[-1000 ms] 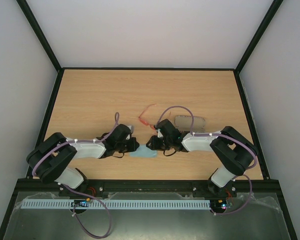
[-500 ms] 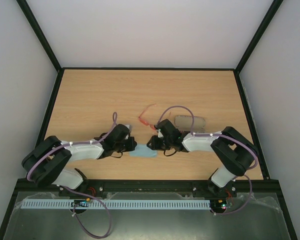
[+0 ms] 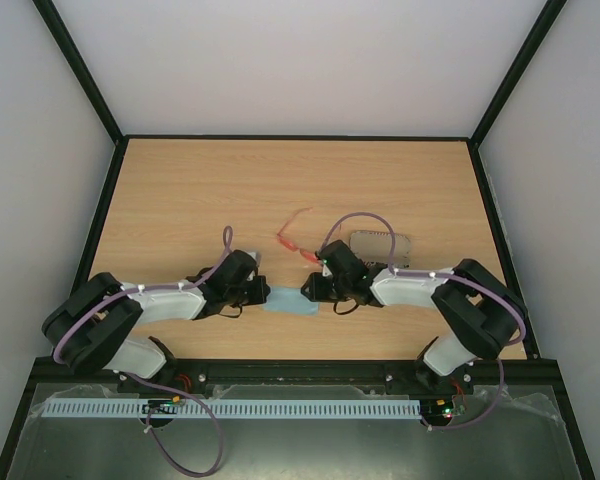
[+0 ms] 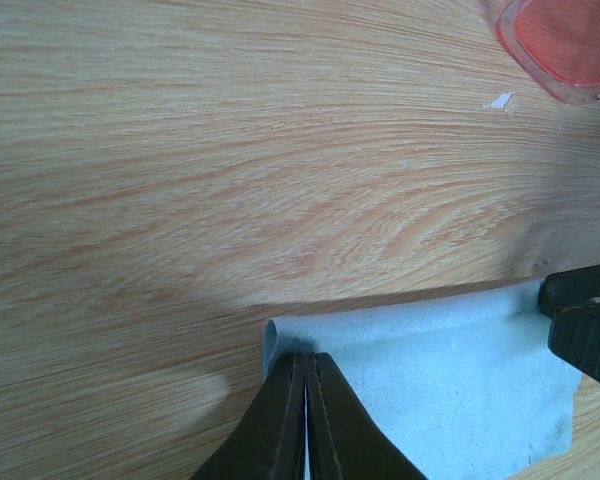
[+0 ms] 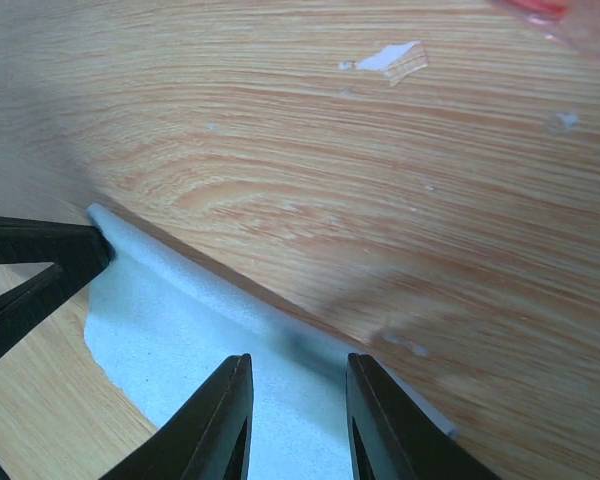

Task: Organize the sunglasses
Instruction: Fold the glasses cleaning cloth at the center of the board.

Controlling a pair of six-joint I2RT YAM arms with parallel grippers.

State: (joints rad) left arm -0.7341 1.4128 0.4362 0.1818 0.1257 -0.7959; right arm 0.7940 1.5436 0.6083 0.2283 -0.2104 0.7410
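The sunglasses [image 3: 298, 241], thin and red-orange, lie on the wooden table behind both grippers. One lens [image 4: 565, 45] shows at the left wrist view's top right, and a red blur of the sunglasses [image 5: 540, 8] at the right wrist view's top edge. My left gripper [image 3: 264, 295] [image 4: 305, 362] is shut on the left corner of a light blue cloth [image 3: 291, 301] [image 4: 450, 370]. My right gripper [image 3: 311, 290] [image 5: 298, 375] stands open, its fingers apart over the far right edge of the cloth [image 5: 180, 320].
A grey-beige rectangular case [image 3: 380, 245] lies right of the sunglasses, behind the right arm. A small white chip [image 4: 498, 100] [image 5: 395, 58] lies on the wood near the cloth. Black frame rails border the table on all sides.
The right arm has shifted slightly to the right and its gripper has drawn back a little over the cloth. The left gripper keeps its pinch on the cloth corner.
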